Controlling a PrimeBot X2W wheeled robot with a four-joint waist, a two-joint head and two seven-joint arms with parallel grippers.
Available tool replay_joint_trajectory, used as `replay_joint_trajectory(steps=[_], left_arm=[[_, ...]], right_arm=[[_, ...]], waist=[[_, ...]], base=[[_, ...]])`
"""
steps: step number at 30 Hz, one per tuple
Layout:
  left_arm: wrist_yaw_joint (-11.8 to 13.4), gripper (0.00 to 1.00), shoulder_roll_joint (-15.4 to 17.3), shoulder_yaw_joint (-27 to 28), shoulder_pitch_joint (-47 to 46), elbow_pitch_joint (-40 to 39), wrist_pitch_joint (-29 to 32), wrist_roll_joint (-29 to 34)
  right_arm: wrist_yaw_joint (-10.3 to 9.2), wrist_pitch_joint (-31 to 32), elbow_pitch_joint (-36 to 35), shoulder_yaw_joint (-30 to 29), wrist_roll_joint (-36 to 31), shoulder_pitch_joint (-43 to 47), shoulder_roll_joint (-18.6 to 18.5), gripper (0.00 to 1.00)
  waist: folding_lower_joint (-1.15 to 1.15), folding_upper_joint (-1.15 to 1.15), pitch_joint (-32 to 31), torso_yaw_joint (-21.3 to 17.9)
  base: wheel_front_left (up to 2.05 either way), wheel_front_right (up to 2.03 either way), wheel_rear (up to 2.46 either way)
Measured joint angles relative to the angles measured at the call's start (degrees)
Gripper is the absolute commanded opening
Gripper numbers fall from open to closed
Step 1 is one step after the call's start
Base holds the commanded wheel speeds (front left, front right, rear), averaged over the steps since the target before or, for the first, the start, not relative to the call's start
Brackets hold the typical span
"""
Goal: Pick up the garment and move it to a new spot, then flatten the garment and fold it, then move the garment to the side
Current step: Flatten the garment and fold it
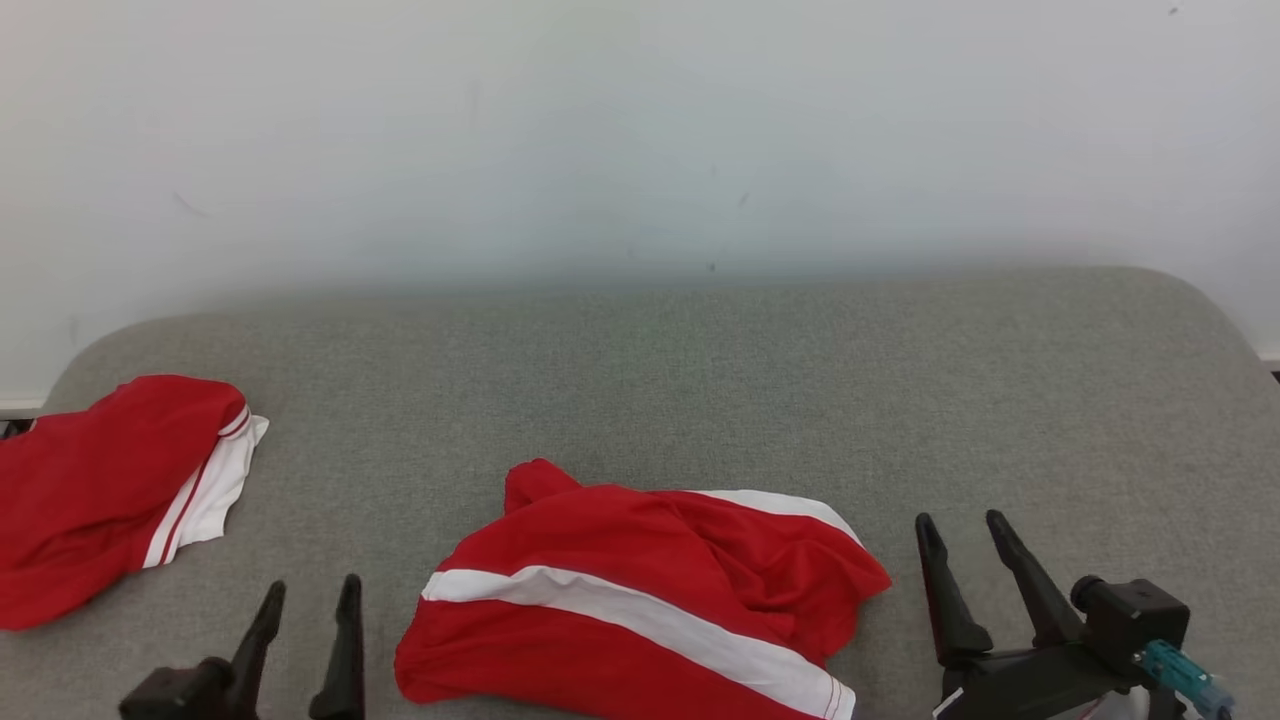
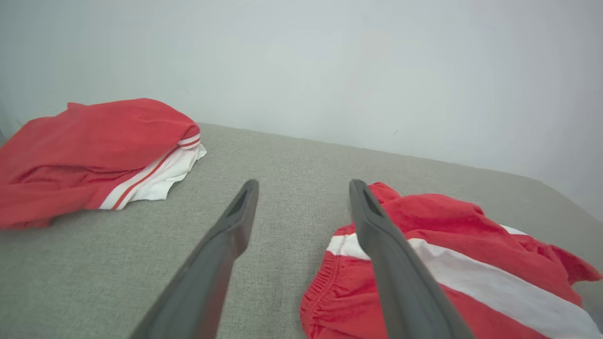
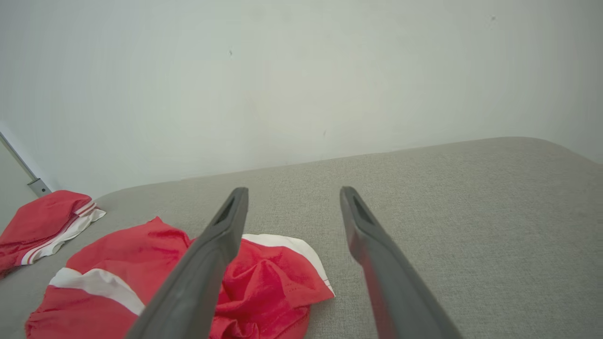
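Red garment [image 1: 650, 540] crumpled, long axis left-right, between left gripper [image 1: 312, 588] and right gripper [image 1: 960, 520], both spread wide, empty.

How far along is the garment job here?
Not done yet: the centre garment lies on the grey surface in front of the robot. In hand: nothing; the left gripper and right gripper are open and empty. Left: flattening, folding and moving aside, since it lies bunched.
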Motion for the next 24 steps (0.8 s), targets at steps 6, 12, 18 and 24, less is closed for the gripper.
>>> replay_joint_trajectory(steps=[6, 12, 18, 24], left_arm=[[-0.12, 1.00, 1.72, -2.01, 2.65, -6.82, -0.26, 3.19], [-0.09, 1.00, 3.07, -1.89, 6.04, -10.73, -0.27, 4.21], [-0.08, 1.00, 4.13, -0.67, 8.26, -11.91, -0.34, 4.23], [-0.07, 1.00, 5.72, 0.08, 10.83, -12.48, 0.59, 4.12]], right_arm=[[-0.07, -0.93, 0.24, -2.40, 1.19, 1.05, 0.00, 1.00], [-0.03, -1.20, 0.44, -3.31, 2.57, 1.71, -0.36, 1.00], [2.02, -1.15, 0.78, -3.19, 3.57, 3.38, -1.78, 1.00], [3.56, -0.83, 1.57, -3.08, 4.50, 4.63, -2.92, 1.00]], waist=[[0.00, 0.00, -1.02, 0.42], [0.00, 0.00, -1.82, 0.06], [0.00, 0.00, -2.14, -0.16], [0.00, 0.00, -2.52, -0.19]], base=[[0.00, 0.00, 0.00], [0.00, 0.00, 0.00], [0.00, 0.00, 0.00], [0.00, 0.00, 0.00]])
